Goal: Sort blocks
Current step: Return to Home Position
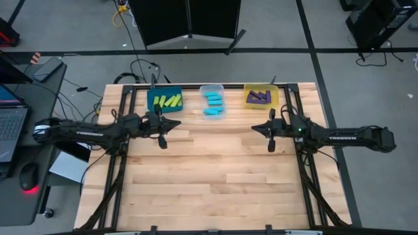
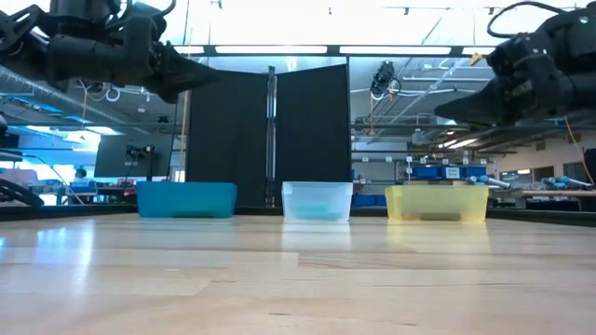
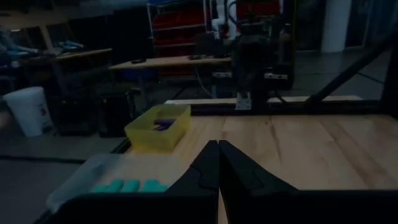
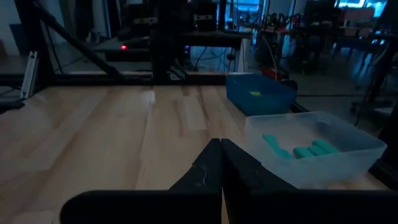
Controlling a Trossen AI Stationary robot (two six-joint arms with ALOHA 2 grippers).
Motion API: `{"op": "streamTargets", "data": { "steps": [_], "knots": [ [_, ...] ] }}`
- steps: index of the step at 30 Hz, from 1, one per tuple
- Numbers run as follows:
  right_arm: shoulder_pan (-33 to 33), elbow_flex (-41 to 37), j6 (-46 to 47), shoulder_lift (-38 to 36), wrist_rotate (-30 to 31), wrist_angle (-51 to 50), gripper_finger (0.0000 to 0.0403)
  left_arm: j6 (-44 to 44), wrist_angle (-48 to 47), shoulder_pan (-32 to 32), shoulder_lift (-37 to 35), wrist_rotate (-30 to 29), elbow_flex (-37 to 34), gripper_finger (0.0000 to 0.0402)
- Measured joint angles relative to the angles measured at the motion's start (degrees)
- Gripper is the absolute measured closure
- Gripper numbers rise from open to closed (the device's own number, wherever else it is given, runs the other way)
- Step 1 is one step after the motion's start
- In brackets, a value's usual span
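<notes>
Top-down: everything's in the bins at the bench's point(image 1: 209, 183) far edge. Lime blocks point(image 1: 167, 101) in the blue bin point(image 1: 151, 98), cyan blocks point(image 1: 213, 104) in the clear bin point(image 1: 204, 88), purple blocks point(image 1: 260, 98) in the yellow bin point(image 1: 247, 90). Left hand point(image 1: 162, 141) and right hand point(image 1: 271, 141) hover over bare wood, well apart. Low view: both arms are up high. Wrist cams: each hand's fingers point(image 3: 208, 167) are pinched together, holding nothing.

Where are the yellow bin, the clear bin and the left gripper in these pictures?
yellow bin point(image 2: 436, 205): low view, on its front wall.
clear bin point(image 2: 317, 197): low view, on its front wall.
left gripper point(image 3: 218, 144): left wrist view, where its two shut fingertips meet.
</notes>
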Motion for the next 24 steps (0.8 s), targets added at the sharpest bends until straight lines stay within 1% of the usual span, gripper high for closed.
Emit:
{"op": "streamTargets", "data": {
  "steps": [2, 10, 16, 20, 24],
  "knots": [
    [0.0, -1.5, 0.2, -2.4, 0.2, 0.0, 0.0396, 0.0, -0.3, 0.0, -1.8, -0.6, -1.1, 0.0392],
    [0.1, -1.5, 0.0, -10.3, 0.2, -6.9, 0.0396, -0.2, -0.4, 0.0, -8.3, -0.9, -5.8, 0.0392],
    [0.1, -1.5, 0.2, -15.2, 0.2, -12.2, 0.0396, -0.3, -8.2, 0.0, -13.3, -0.9, -6.3, 0.0392],
    [0.1, -1.5, 0.2, -18.6, 0.4, -16.2, 0.0396, -0.4, -14.1, 0.0, -19.3, -2.9, -7.1, 0.0392],
    [0.1, -1.5, 0.0, -22.4, 0.5, -18.7, 0.0396, -1.0, -12.9, 0.0, -28.1, -4.1, -11.9, 0.0392]
  ]
}}
